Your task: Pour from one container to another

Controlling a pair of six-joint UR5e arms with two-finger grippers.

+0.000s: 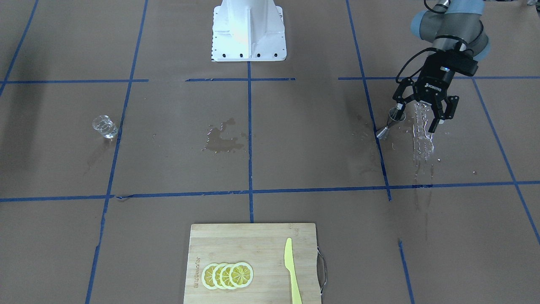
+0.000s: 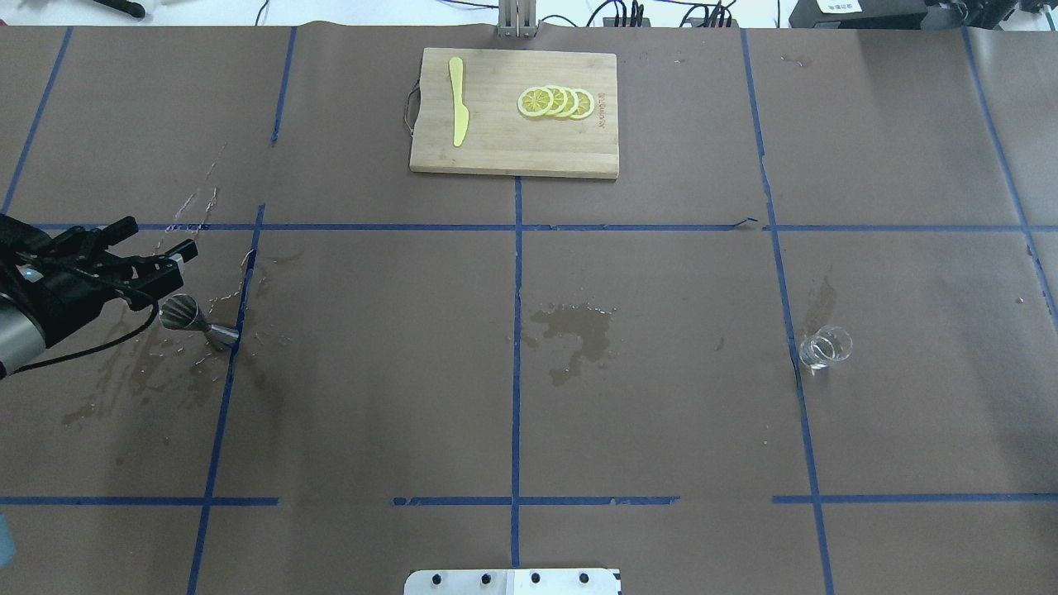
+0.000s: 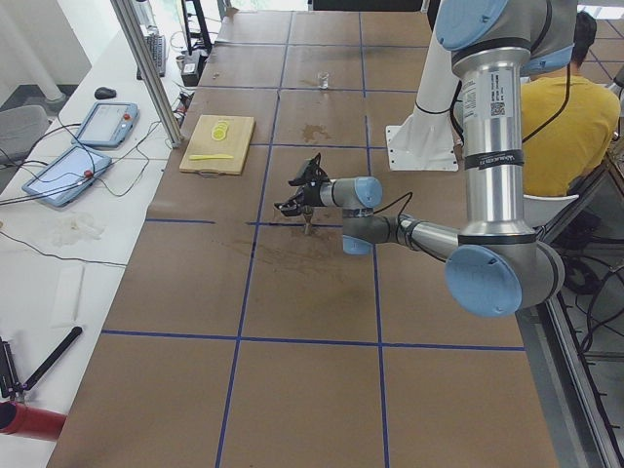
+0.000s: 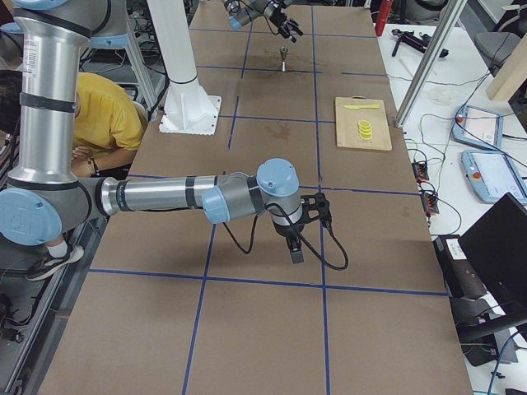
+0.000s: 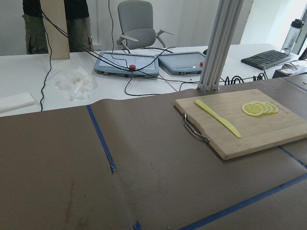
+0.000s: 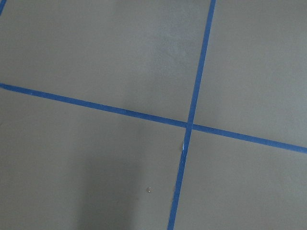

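Just beside the left tool (image 1: 415, 119) stands the jigger (image 1: 390, 123).
The right tool (image 4: 295, 247) is wide open; the left tool is spread wide and empty, the glass (image 1: 104, 126) well apart from it.

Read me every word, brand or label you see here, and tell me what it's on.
"ROBOTIQ": white letters on the left hand, seen upside down.
Burnt-in brand mark along one edge of the cutting board: too blurred to read.
Label on the left arm: too small to read.
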